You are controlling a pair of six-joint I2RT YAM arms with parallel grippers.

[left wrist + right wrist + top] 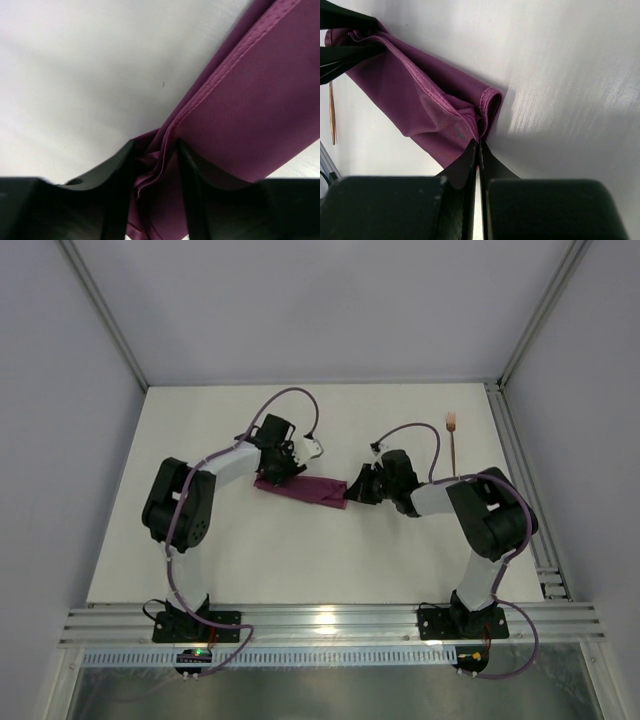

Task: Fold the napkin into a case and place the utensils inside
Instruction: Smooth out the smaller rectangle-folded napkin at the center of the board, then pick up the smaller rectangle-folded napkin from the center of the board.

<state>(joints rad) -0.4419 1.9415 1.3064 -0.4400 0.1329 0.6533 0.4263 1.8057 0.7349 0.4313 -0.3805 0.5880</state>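
The maroon napkin lies folded as a narrow layered strip on the white table, stretched between my two grippers. My left gripper is at its left end. In the left wrist view its jaws stand apart, with bunched folds of the napkin loose between them. My right gripper is shut on the right end. The right wrist view shows its fingertips pinching the hem of the napkin. One copper utensil lies far right, apart from the cloth, and another shows as a thin sliver in the right wrist view.
A metal rail runs along the table's right edge, close behind the far right utensil. Grey walls enclose the table on the left, back and right. The left gripper's black fingers reach into the top left of the right wrist view.
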